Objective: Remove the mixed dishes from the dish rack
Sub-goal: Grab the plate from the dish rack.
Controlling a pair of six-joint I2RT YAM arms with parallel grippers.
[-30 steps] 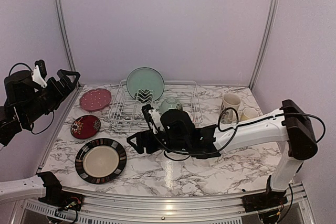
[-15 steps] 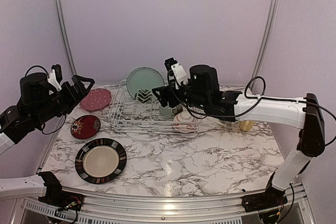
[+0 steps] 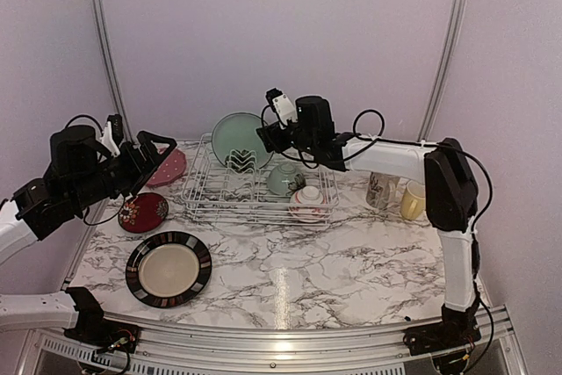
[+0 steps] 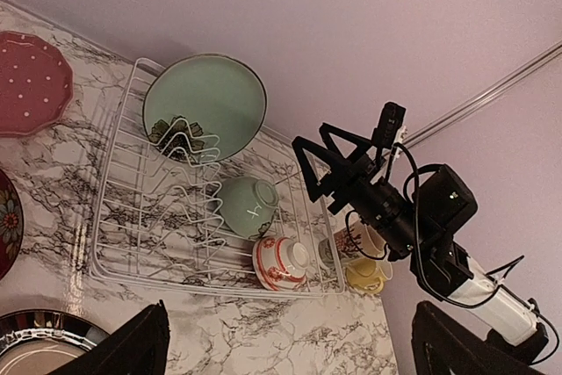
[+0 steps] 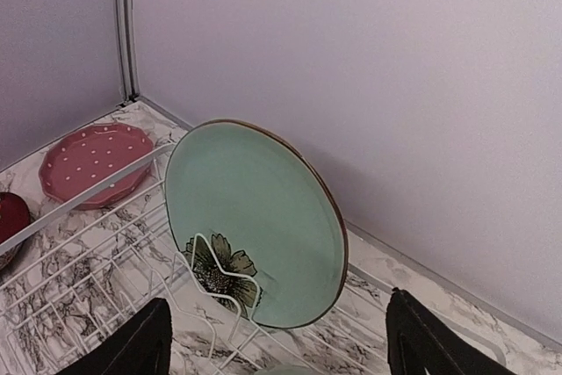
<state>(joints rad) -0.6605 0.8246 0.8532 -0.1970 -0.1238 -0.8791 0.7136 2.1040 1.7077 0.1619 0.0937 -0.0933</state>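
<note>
**Right claw poised at the green plate in the rack**

The right claw (image 3: 269, 140) hangs above the far side of the dish rack (image 3: 211, 201), its fingers spread wide with nothing between them. Just ahead of it and a little lower stands the green plate (image 5: 255, 217), upright on its edge in the rack's far left corner and leaning back toward the wall. Its broad face is turned to the claw, so the wrist will probably have to turn before the fingers can straddle the rim.

A green bowl (image 3: 283, 178) and a red-and-white bowl (image 3: 309, 205) also sit in the rack, nearer the front right.

The left claw (image 3: 147, 157), also spread and empty, hovers left of the rack over a pink dotted plate (image 4: 31, 81), so the right arm is nearer.

Two mugs (image 3: 385, 189) and two more plates (image 3: 143, 212) rest on the desk (image 3: 351, 270).
</note>
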